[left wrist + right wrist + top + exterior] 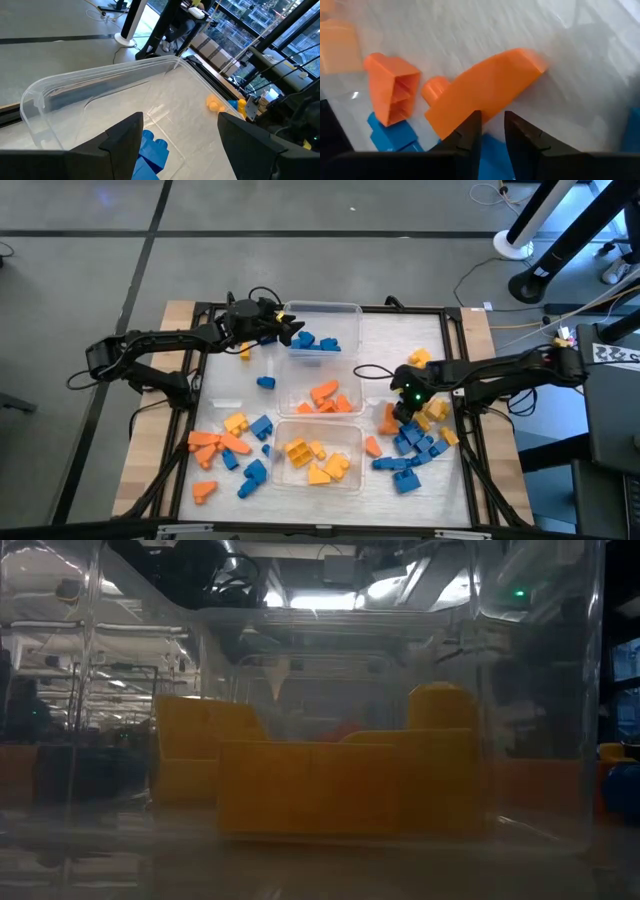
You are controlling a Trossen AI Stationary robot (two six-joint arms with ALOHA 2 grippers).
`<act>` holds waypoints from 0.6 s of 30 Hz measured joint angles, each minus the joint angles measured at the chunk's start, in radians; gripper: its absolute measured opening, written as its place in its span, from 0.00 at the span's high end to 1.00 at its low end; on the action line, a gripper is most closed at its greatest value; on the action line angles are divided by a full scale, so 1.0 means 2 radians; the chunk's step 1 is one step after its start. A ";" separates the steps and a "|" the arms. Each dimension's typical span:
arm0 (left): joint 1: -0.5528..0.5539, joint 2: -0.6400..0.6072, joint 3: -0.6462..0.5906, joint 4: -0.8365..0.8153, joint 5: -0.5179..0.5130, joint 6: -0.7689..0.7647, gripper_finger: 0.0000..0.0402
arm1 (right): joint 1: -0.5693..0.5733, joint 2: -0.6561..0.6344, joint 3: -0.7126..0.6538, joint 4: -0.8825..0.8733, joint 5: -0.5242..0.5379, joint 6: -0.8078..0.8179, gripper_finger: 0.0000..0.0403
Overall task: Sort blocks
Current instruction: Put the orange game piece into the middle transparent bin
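Three clear tubs stand in a row down the table's middle. The far tub (340,315) holds blue blocks (318,342), the middle tub orange blocks (325,395), and the near tub yellow blocks (340,780). My left gripper (175,135) hangs wide open over the far tub's left end, above blue blocks (150,150) lying inside. My right gripper (400,412) points down over the mixed pile (415,445) at the table's right. Its fingers (493,130) stand a narrow gap apart, right at a curved orange block (485,95) lying on the table. My right gripper comes slanting down from above, and its fingertips (472,125) stand at the near edge (455,125) of the curved orange block. I cannot tell whether they touch it. A blue block shows between the fingers, and the orange block lies flat on the table.
A second pile of orange, blue and yellow blocks (230,450) lies at the table's near left. Single blocks (265,382) lie left of the tubs. An open-ended orange block (392,95) and blue blocks (390,137) crowd the right gripper. A black rail (465,380) frames the table.
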 joint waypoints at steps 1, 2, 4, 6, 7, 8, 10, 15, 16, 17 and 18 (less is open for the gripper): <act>0.000 0.000 0.000 0.000 0.000 0.000 0.39 | 0.000 0.004 0.000 0.004 -0.002 -0.001 0.79; 0.000 0.000 0.000 0.000 0.000 0.000 0.39 | 0.000 0.007 0.000 0.009 -0.004 -0.001 0.79; 0.000 0.000 0.000 0.000 0.000 0.000 0.39 | 0.000 0.012 0.000 0.021 -0.004 -0.001 0.79; 0.000 0.000 0.000 0.000 0.000 0.000 0.39 | 0.000 0.017 0.000 0.038 -0.007 -0.001 0.79; 0.000 0.000 0.000 0.000 0.000 0.000 0.39 | 0.000 0.019 0.000 0.046 -0.008 -0.001 0.79; 0.000 0.000 0.000 0.000 0.000 0.000 0.39 | 0.000 0.022 0.000 0.052 -0.012 -0.001 0.79; 0.000 0.000 0.000 0.000 0.000 0.000 0.39 | 0.000 0.029 0.000 0.061 -0.019 -0.001 0.79; 0.000 0.000 0.000 0.000 0.000 0.000 0.39 | 0.000 0.053 0.001 0.070 -0.038 -0.001 0.79; 0.000 0.000 0.000 0.000 0.000 0.000 0.39 | 0.000 0.058 0.001 0.077 -0.039 -0.002 0.79; 0.000 0.000 0.000 0.000 0.000 0.000 0.39 | 0.000 0.062 0.001 0.088 -0.040 -0.002 0.79; 0.000 0.000 0.000 0.000 0.000 0.000 0.39 | 0.000 0.065 0.001 0.101 -0.039 -0.003 0.79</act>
